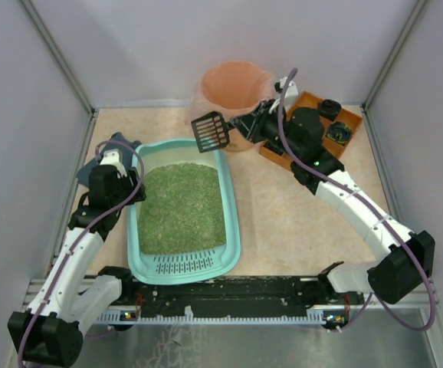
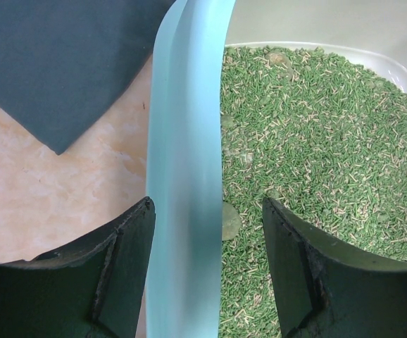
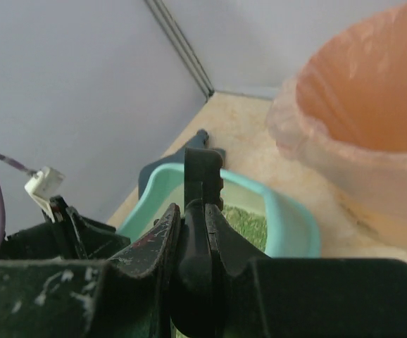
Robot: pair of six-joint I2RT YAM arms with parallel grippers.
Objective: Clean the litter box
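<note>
Gripped the black scoop [image 1: 211, 132] tight in the right claw [image 1: 246, 126], out in front of it and just beside the peach bin [image 1: 204, 83]. Had the left claw [image 2: 207, 211] spread wide, one finger each side of the litter box [image 2: 186, 141] rim, not squeezing. Saw a grey lump [image 2: 230, 220] between those fingers, in the green litter [image 2: 316, 141]. Looked far from done: lump not yet scooped out.

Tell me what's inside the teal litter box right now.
Green granular litter fills most of the litter box, with a roundish lump near its left rim. Anything buried beneath the litter is hidden.
</note>
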